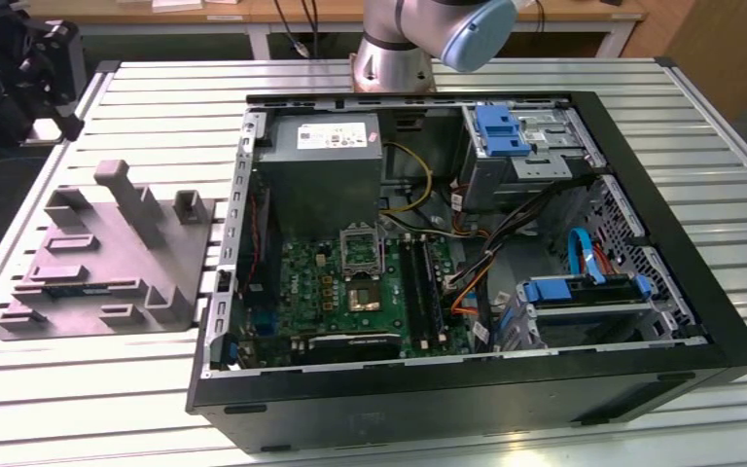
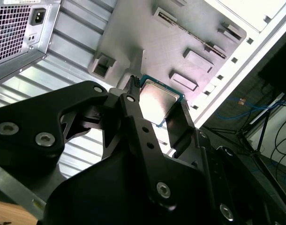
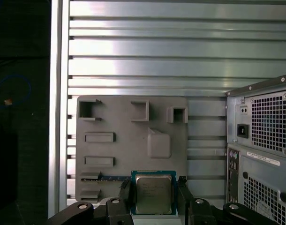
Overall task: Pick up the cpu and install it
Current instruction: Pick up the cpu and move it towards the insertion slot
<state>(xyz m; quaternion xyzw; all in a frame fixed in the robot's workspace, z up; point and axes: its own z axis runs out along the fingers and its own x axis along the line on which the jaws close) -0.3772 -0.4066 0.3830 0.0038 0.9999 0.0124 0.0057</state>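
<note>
The cpu point(image 3: 153, 193), a small square chip with a silvery top and a green rim, sits between my gripper's point(image 3: 154, 186) two black fingers point(image 3: 125, 194), which are shut on its opposite edges. The second wrist view shows the same grip on the cpu point(image 2: 158, 99) from the side. The chip hangs well above the grey fixture plate point(image 3: 133, 145), near the plate's edge. In the exterior view, the green board's socket point(image 1: 365, 295) lies inside the open computer case point(image 1: 478, 379), with its metal frame point(image 1: 359, 245) flipped up.
The grey fixture plate point(image 1: 108, 258) lies on the slatted table point(image 1: 62, 389) at the exterior view's left of the case. A thin memory stick point(image 3: 105, 178) rests in one of its slots. The case's rear panel point(image 3: 265, 140) stands beside the plate. The arm's base point(image 1: 393, 58) rises behind the case.
</note>
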